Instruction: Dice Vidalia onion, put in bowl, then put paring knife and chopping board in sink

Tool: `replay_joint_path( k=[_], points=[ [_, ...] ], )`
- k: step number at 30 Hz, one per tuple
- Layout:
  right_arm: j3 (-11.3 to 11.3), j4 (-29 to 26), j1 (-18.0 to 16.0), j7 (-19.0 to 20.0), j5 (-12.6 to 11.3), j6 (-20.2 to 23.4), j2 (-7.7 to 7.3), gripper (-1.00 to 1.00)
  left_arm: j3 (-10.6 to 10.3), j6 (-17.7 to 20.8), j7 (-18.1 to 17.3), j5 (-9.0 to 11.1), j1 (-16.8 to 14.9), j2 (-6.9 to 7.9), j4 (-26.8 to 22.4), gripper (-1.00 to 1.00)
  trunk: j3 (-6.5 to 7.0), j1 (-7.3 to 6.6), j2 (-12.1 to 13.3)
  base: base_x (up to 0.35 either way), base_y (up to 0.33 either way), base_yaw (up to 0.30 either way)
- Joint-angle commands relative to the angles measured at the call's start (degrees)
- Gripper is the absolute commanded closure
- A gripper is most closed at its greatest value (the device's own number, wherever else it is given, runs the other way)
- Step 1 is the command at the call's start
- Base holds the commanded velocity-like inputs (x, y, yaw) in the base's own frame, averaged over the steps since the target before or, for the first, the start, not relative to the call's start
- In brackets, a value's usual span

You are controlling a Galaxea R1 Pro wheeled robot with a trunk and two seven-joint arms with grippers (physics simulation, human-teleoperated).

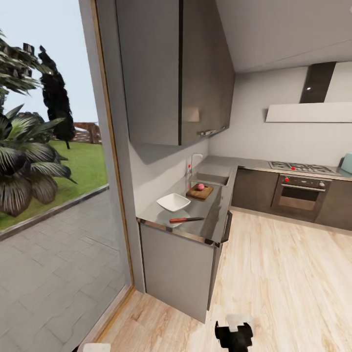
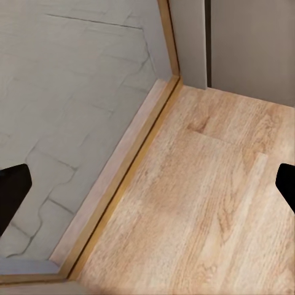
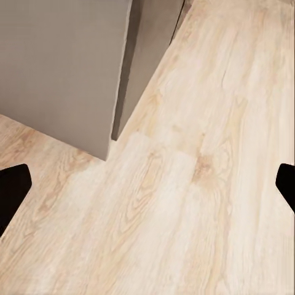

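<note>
Resting on chopping board (image 1: pixel 199 192): Vidalia onion (image 1: pixel 200 187); paring knife (image 1: pixel 186 220) beside bowl (image 1: pixel 173 202).

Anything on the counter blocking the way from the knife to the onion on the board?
The bowl sits partly between them, left of the line from the paring knife to the onion on the chopping board. The countertop to the bowl's right looks open.

The left claw (image 2: pixel 147 187) has two matte black fingers (image 2: pixel 12 193) with angled, pointed tips and no markings. The right claw (image 3: pixel 147 187) has the same plain black fingers (image 3: pixel 12 190). Behind it, a black arm part (image 1: pixel 233 336) carries a white cap.
</note>
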Motion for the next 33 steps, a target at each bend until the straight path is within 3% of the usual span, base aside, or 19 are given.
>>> replay_joint_path(
  k=[1, 5, 14, 17, 18, 19, 20, 22, 23, 26, 30, 33],
  points=[
    [0.3, -1.7, 0.0, -1.0, 0.0, 1.0, 0.25, -1.0, -0.5, -0.2, 0.1, 0.3, 0.0, -0.05, 0.2, -1.0, -0.03, 0.02, 0.0, 0.0, 0.0, 0.0],
    [0.3, -12.2, 0.0, -4.3, 1.9, 7.8, 1.32, -1.0, -0.5, 0.8, 0.1, 0.3, 0.0, -0.2, 0.2, -1.0, -0.03, 0.02, 0.0, 0.0, 0.0, 0.0],
    [0.3, -36.1, 0.0, -9.0, 2.4, 25.7, 1.7, -1.0, -0.5, 2.2, 0.0, 0.3, -0.1, -0.34, 0.2, -1.0, -0.03, 0.02, 0.0, 0.0, 0.0, 0.0],
    [0.2, -42.4, 0.0, -10.9, 2.9, 30.0, 3.16, -1.0, -0.5, 2.2, 0.0, 0.3, -0.1, -0.35, 0.2, -1.0, -0.03, 0.02, 0.0, 0.0, 0.0, 0.0],
    [0.2, -44.1, 0.0, -11.6, 3.9, 31.5, 4.24, -1.0, -0.5, 2.2, 0.0, 0.3, -0.1, -0.35, 0.2, -1.0, -0.03, 0.02, 0.0, 0.0, 0.0, 0.0],
    [0.2, -46.3, -0.3, -12.6, 7.6, 33.9, 6.64, -1.0, -0.5, 2.2, 0.0, 0.3, -0.1, -0.36, 0.2, -1.0, -0.03, 0.02, 0.0, 0.0, 0.0, 0.0],
    [0.2, -46.7, -0.4, -12.8, 8.8, 34.3, 7.34, -1.0, -0.5, 2.2, 0.0, 0.3, -0.1, -0.36, 0.2, -1.0, -0.03, 0.02, 0.0, 0.0, 0.0, 0.0],
    [0.2, -47.6, -1.5, -13.1, 14.3, 35.6, 9.89, -1.0, -0.5, 2.2, 0.0, 0.3, 0.0, -0.36, 0.2, -1.0, -0.03, 0.02, 0.0, 0.0, 0.0, 0.0],
    [0.2, -48.0, -2.8, -13.3, 18.6, 36.5, 9.89, -1.0, -0.5, 2.2, 0.0, 0.3, 0.0, -0.36, 0.2, -1.0, -0.03, 0.02, 0.0, 0.0, 0.0, 0.0],
    [0.2, -48.1, -6.3, -13.4, 20.9, 38.5, 9.89, -1.0, -0.5, 2.2, 0.0, 0.3, -0.1, -0.36, 0.2, -1.0, -0.03, 0.02, 0.0, 0.0, 0.0, 0.0],
    [0.1, -47.6, -14.6, -13.2, 19.7, 43.7, 9.89, -1.0, -0.5, 2.2, 0.0, 0.3, -0.1, -0.36, 0.2, -1.0, -0.03, 0.02, 0.0, 0.0, 0.0, 0.0],
    [0.1, -45.2, -22.6, -13.2, 14.0, 46.5, 9.89, -1.0, -0.5, 2.5, 0.0, 0.3, -0.1, -0.36, 0.2, -1.0, -0.03, 0.02, 0.0, 0.0, 0.0, 0.0]
  ],
)
